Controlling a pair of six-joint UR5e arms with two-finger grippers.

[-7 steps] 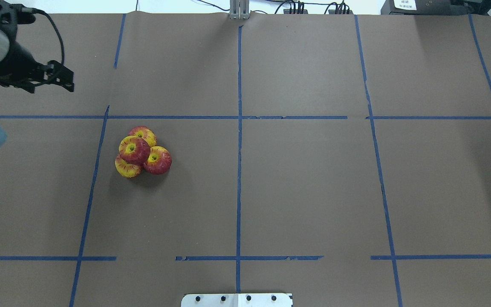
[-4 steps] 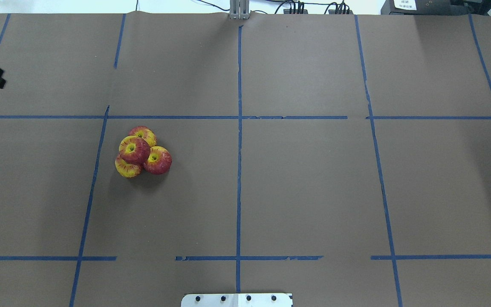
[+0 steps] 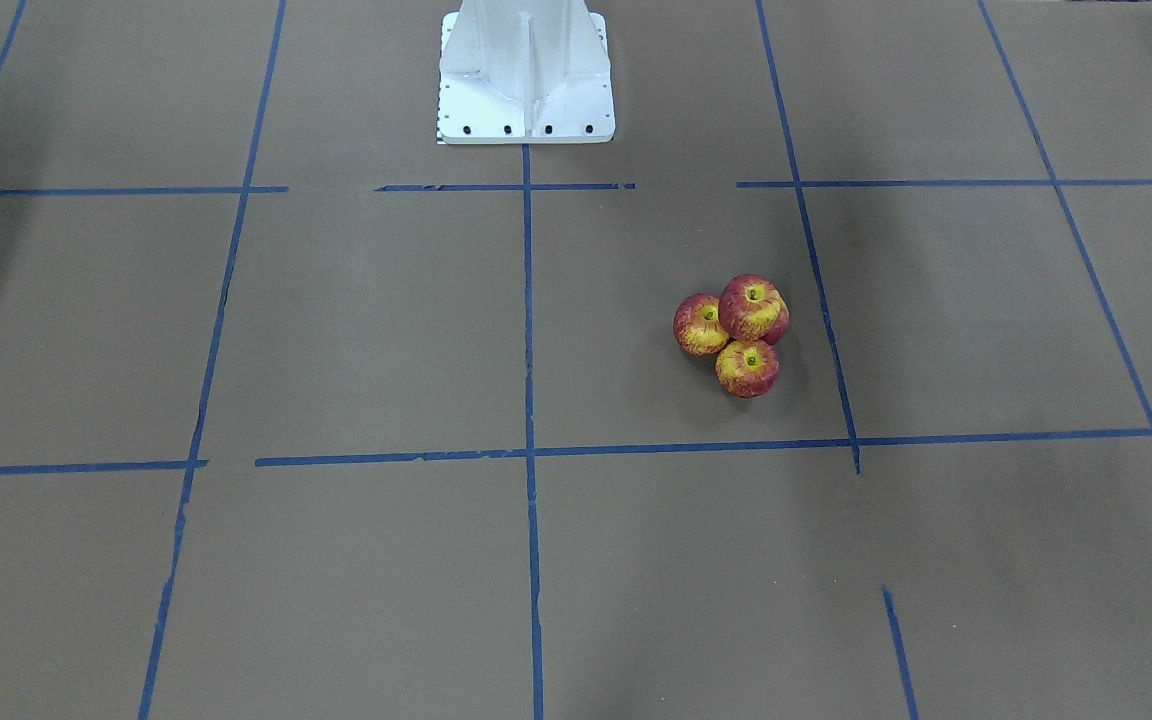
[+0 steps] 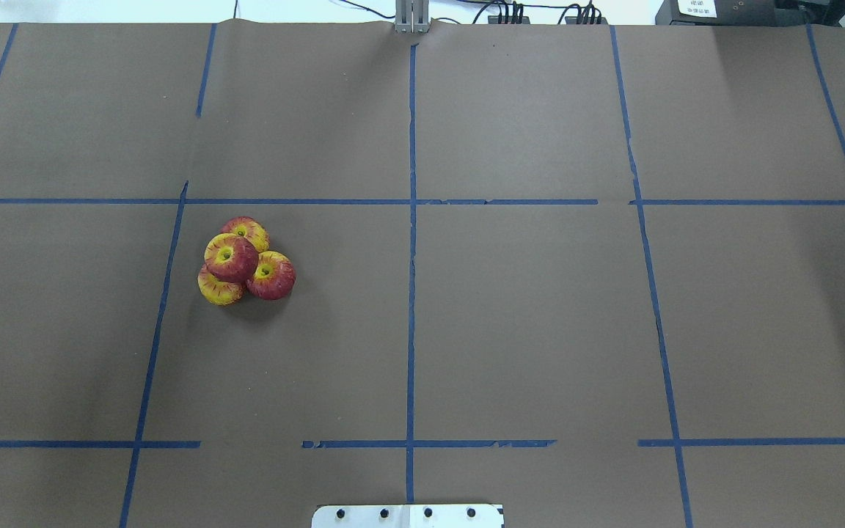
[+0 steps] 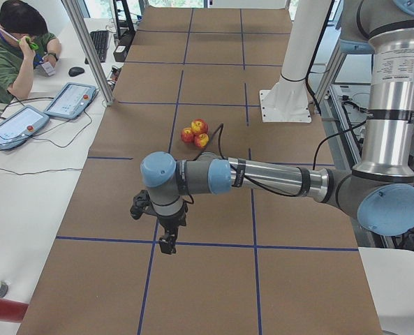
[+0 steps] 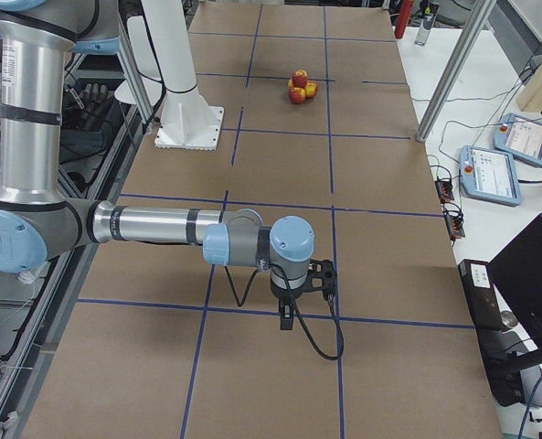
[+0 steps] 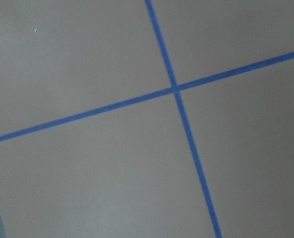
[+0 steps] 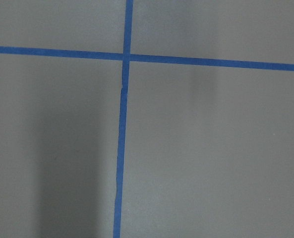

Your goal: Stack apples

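Several red-and-yellow apples (image 4: 243, 260) sit in a tight cluster on the brown paper, left of centre in the overhead view. Three rest on the paper and one apple (image 4: 230, 257) lies on top of them. The cluster also shows in the front-facing view (image 3: 741, 335) and far off in both side views (image 5: 195, 132) (image 6: 299, 87). My left gripper (image 5: 166, 244) hangs over a tape crossing far from the apples. My right gripper (image 6: 287, 320) hangs over the other table end. The left one is open; I cannot tell whether the right one is open or shut. Both wrist views show only paper and tape.
Blue tape lines (image 4: 411, 293) divide the brown paper into a grid. The white robot base (image 3: 526, 80) stands at the table's middle edge. A person (image 5: 15, 49) sits at a side desk with tablets (image 5: 70, 100). Metal frame posts (image 6: 453, 69) stand beside the table.
My left arm and gripper moved out past the left edge of the overhead view. The apple cluster has not moved.
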